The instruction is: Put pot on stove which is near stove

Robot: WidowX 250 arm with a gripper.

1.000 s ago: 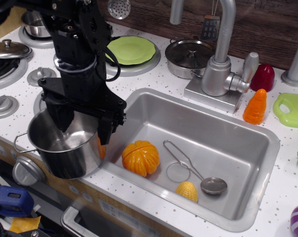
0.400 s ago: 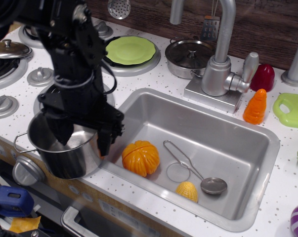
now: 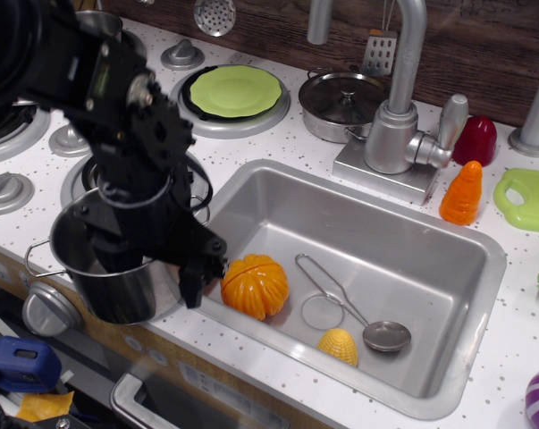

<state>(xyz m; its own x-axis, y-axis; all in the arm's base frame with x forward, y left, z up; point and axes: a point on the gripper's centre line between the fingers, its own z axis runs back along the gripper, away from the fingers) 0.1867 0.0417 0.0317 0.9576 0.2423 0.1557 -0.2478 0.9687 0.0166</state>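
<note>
Pot (image 3: 108, 286) upright, mouth upward

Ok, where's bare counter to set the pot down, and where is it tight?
The white counter is bare between the lime-green disc, the faucet base and the sink rim. It is crowded around the pot: the gripper straddles its rim, and the stove is mostly hidden behind the arm.

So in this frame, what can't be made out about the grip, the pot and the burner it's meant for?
Single view only.
- Gripper: one finger drops inside the pot, one hangs outside; the arm's body hides any contact with the rim, so a grip can't be confirmed.
- Pot interior: blocked by the arm.
- Burner behind the pot: mostly covered by the arm; only its left edge shows.
- Pot's far handle: hidden; only the left loop shows.
</note>
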